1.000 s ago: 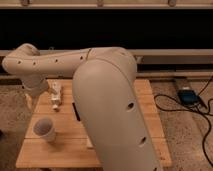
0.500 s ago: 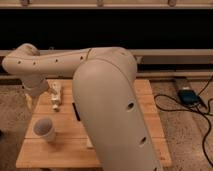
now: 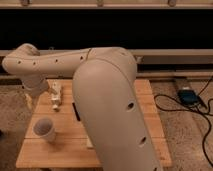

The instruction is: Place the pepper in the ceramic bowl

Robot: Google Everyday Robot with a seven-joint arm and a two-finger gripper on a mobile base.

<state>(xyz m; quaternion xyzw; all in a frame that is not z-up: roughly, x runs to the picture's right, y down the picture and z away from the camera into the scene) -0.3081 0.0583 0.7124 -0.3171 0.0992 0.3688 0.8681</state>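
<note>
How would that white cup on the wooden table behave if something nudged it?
The white cup stands upright on a base narrower than its mouth, so a high push would probably tip it. It looks thin-walled, so likely light and easily slid. The gripper hangs beyond it, over the table, not touching it.

Arm: cream moulded shell, looks like plastic. Smooth, satin finish with a soft sheen along the upper curve, and small dark round holes dotted over the surface.

Gripper: hangs over the table's back left part, jaws apart. Same pale, matt, plastic-looking finish.

Table: light wooden planks with visible seams. Smooth and matt, no varnish shine.

Cup: white, smooth, plastic-looking, faintly glossy.

Floor: speckled grey-brown, rough and stone-like, dull.
</note>
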